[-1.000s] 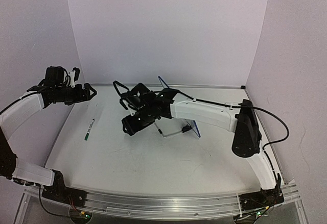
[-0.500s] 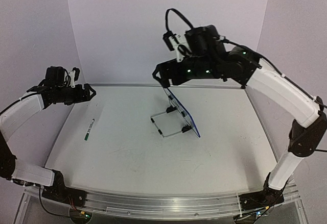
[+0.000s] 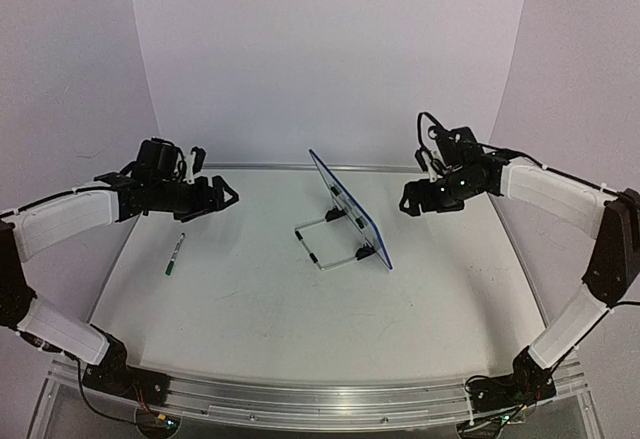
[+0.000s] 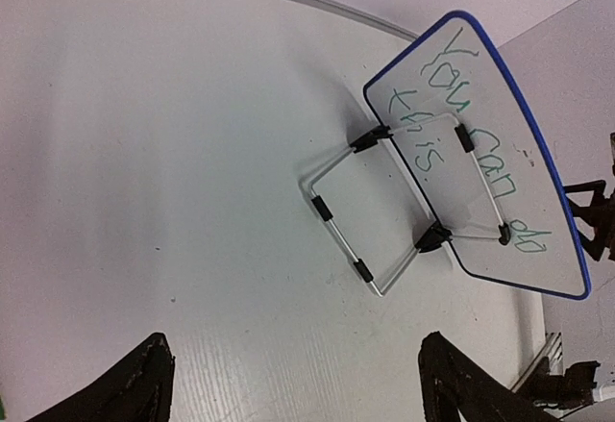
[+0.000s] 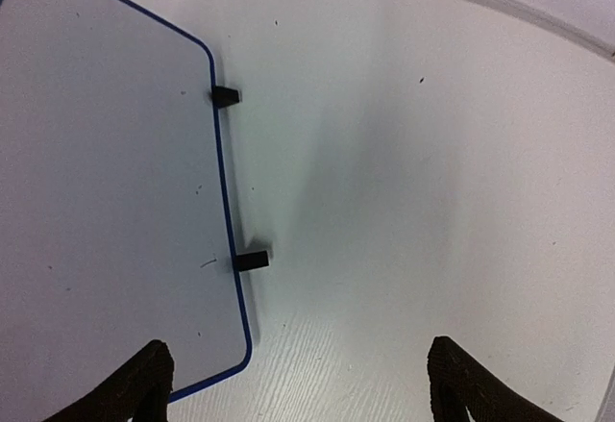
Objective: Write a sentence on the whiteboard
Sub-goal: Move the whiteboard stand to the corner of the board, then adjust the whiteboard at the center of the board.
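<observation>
The whiteboard point(image 3: 352, 211) stands tilted on its wire stand point(image 3: 335, 241) mid-table, edge-on in the top view. In the left wrist view the whiteboard point(image 4: 538, 211) carries handwriting reading "You can do this" point(image 4: 480, 143). The face of the whiteboard point(image 5: 106, 182) seen from the right wrist is blank. The sentence is in view. My left gripper point(image 3: 226, 199) point(image 4: 295, 345) hovers open, left of the board, nothing between its fingers. My right gripper point(image 3: 408, 203) point(image 5: 300, 345) hovers open on the board's right, also holding nothing.
A green-capped marker pen point(image 3: 175, 254) lies on the table at the left, below my left gripper. Pale walls enclose the table at the back and both sides. A metal rail point(image 3: 320, 399) runs along the near edge.
The right arm left the board's stand, swung up over the board and came down on its right side. The left arm moved right, toward the board.
</observation>
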You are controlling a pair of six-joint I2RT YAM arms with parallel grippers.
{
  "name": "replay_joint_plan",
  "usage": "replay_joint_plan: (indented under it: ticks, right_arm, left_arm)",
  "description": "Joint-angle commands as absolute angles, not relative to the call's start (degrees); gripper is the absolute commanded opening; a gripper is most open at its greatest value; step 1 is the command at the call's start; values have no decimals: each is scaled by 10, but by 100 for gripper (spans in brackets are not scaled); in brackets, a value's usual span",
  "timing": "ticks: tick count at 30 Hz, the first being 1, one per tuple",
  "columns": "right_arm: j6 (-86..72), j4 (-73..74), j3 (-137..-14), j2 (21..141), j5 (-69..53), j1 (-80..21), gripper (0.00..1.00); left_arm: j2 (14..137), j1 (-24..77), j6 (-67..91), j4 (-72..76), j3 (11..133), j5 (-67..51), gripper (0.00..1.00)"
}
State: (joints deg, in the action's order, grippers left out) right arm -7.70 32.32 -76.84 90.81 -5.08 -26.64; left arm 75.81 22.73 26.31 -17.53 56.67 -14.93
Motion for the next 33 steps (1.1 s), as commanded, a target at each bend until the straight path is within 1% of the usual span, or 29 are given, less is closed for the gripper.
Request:
replay_joint_plan:
  ticks: [1,3,7,11,18,26,33]
  right_arm:
    - [-78,214,-705,937,-151,-260,87]
    - [-78,187,-683,955,-177,-259,86]
    - [-79,165,-663,995,-213,-261,81]
    - [-82,153,-642,995,-234,-263,81]
    - [-90,148,-623,997,-252,-284,80]
    - [-113,140,-624,993,-252,-335,80]
    - [-126,136,-634,998,-242,-392,80]
  left_arm:
    - [828,277,340,-87,566,-151,86]
    - [868,290,357,-59,570,-160,85]
    - [946,305,396,5,580,-197,81]
    - [1003,314,406,33,604,-214,79]
    - [1074,316,412,65,636,-246,77]
    - [1100,316,387,52,667,-249,77]
    - [1072,313,353,21,669,-202,77]
